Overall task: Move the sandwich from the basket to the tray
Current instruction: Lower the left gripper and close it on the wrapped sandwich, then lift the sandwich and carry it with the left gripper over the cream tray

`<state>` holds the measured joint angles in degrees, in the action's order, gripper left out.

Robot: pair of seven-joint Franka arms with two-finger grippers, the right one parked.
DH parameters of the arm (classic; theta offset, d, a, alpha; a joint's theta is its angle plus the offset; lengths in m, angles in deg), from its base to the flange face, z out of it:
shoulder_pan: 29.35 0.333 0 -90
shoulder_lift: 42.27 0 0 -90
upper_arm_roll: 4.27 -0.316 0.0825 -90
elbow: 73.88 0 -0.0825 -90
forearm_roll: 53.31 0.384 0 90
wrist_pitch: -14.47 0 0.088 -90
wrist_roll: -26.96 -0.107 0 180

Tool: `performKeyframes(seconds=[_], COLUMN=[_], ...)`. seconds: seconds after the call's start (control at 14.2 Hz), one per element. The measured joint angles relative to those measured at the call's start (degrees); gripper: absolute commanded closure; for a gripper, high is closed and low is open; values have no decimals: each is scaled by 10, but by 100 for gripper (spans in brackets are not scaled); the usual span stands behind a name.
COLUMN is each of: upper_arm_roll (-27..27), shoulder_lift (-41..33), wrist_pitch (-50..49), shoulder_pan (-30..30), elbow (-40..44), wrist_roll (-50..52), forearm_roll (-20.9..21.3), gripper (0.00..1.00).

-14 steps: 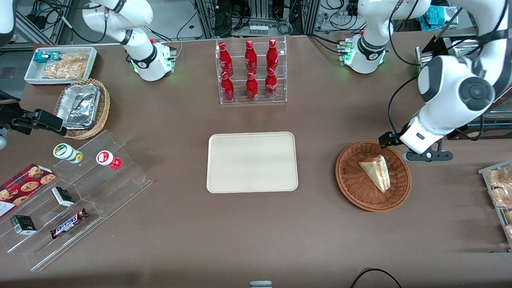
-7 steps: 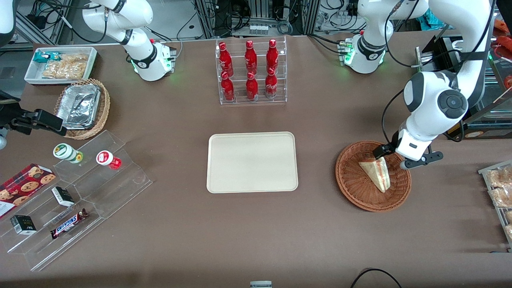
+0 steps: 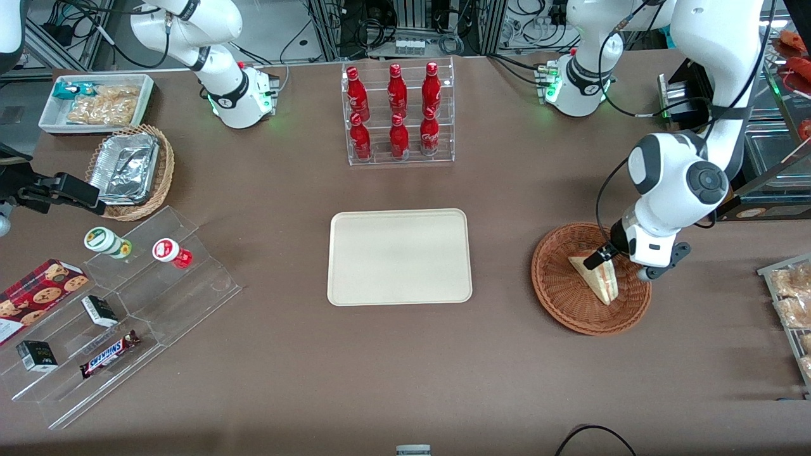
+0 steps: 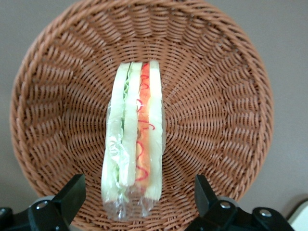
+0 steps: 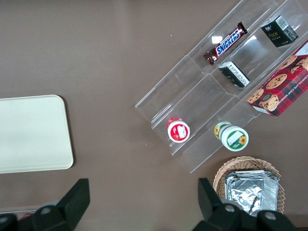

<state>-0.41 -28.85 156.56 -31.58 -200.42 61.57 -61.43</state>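
Note:
The sandwich (image 3: 597, 279), a plastic-wrapped white bread wedge with red, orange and green filling, lies in the round reddish-brown wicker basket (image 3: 557, 291) toward the working arm's end of the table. In the left wrist view the sandwich (image 4: 134, 144) lies cut edge up in the basket (image 4: 216, 96). My gripper (image 3: 618, 263) hangs just above the basket, over the sandwich's wide end; it is open (image 4: 138, 192), with one black finger on each side of the wedge, not touching it. The cream-beige tray (image 3: 399, 256) lies bare at the table's middle and also shows in the right wrist view (image 5: 33, 132).
A clear rack of red bottles (image 3: 398, 114) stands farther from the front camera than the tray. Clear stepped shelves with snacks (image 3: 114, 304), a lighter basket with foil container (image 3: 130, 171) and a white bin (image 3: 95, 101) lie toward the parked arm's end. A metal tray of pastries (image 3: 792, 304) is beside the basket.
My gripper has come down and moved from the basket's rim to over the sandwich's wide end. The sandwich and basket have not moved.

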Motion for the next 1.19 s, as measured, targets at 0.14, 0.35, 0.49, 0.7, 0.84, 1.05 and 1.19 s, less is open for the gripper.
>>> performKeyframes(seconds=[0.14,0.35,0.49,0.7,0.84,1.05,1.19], upper_arm_roll=[0,0,0,0,1,4,7], shoulder_lift=[15,28,28,23,10,-12,-16], wrist_pitch=[2,3,3,-2,-47,-125,-143], shoulder_pan=[0,0,0,1,-1,-22,-54], elbow=[0,0,1,8,27,61,80], wrist_roll=[1,-13,-54,-88,-94,-134,-171], forearm_roll=[0,0,0,0,0,14,45], gripper=[20,77,85,86,86,87,91])
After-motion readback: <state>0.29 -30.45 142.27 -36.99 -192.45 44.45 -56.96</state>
